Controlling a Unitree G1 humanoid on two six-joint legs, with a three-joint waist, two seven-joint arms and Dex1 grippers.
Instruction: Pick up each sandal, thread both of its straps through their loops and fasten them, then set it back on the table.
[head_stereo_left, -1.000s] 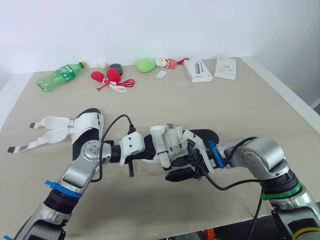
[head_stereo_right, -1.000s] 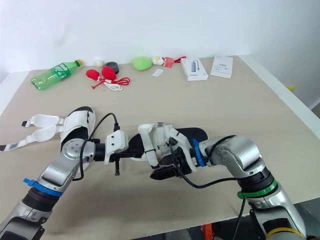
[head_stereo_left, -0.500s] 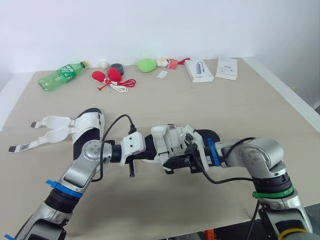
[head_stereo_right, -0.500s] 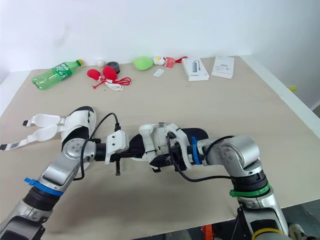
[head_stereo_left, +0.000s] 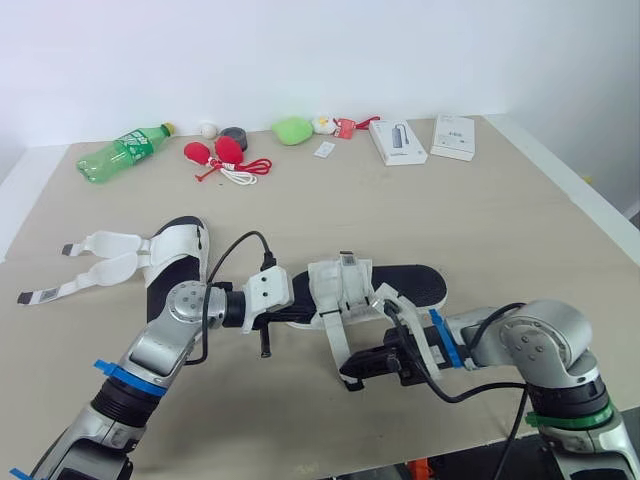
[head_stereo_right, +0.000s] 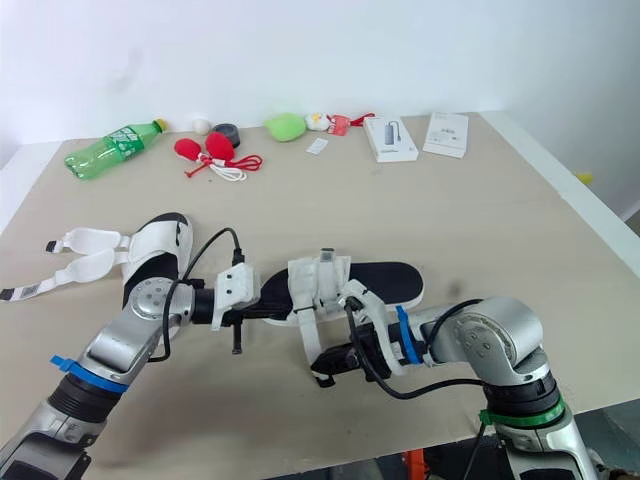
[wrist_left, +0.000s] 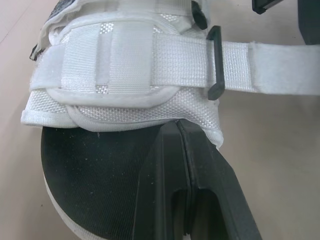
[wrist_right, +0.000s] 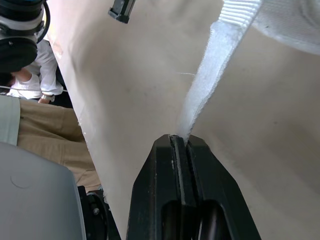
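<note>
Around the strap (wrist_right: 202, 90) end, right claw (wrist_right: 179, 141), clamped.

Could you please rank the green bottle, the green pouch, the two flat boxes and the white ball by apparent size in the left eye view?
1. green bottle
2. left flat box
3. right flat box
4. green pouch
5. white ball

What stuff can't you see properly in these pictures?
- The strap tip: right wrist view, pinched out of sight between the right fingers.
- The sandal past its strap band: left wrist view, cut off by the picture's edge.
- Print on the boxes: eye views, too small to read.
- The person: right wrist view, cut off by the picture's edge.
</note>
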